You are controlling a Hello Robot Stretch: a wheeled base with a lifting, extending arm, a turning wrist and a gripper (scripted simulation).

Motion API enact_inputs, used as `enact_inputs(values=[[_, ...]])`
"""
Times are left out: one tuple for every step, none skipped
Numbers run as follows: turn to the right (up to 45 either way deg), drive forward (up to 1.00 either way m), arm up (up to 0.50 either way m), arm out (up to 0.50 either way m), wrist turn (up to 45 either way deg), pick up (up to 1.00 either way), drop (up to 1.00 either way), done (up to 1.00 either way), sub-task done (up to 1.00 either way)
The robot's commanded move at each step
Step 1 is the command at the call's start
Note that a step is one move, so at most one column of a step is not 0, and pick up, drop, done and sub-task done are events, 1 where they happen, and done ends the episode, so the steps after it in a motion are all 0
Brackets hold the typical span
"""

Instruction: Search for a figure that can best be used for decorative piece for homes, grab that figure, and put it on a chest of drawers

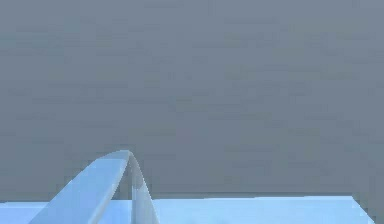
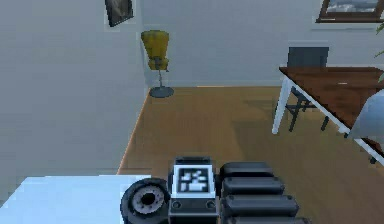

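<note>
Setting: home interior, possibly a dining room. Evidence: wood-plank floor point(image 2: 210, 120); brown table point(image 2: 340, 85) on white legs; dark chair point(image 2: 306, 57) at its far edge; yellow pedestal seat point(image 2: 155, 50) in the room corner; framed picture point(image 2: 119, 11); window point(image 2: 350, 10).

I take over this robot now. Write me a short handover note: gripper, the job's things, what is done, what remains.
Gripper: low at the arm side view's bottom edge, near a white surface; cannot tell whether it holds anything.
Around: yellow chair in the corner, brown table at the right, grey wall ahead.
Done: nothing to confirm.
Left: find the figure, grab it, put it on a chest of drawers.
</note>
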Motion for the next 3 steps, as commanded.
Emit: enact_inputs(values=[[0.0,0.0,-0.28,0.0,0.0,0.0,0.0,0.0,0.0],[0.0,0.0,0.0,0.0,0.0,0.0,1.0,0.0,0.0],[0.0,0.0,0.0,0.0,0.0,0.0,0.0,1.0,0.0]])
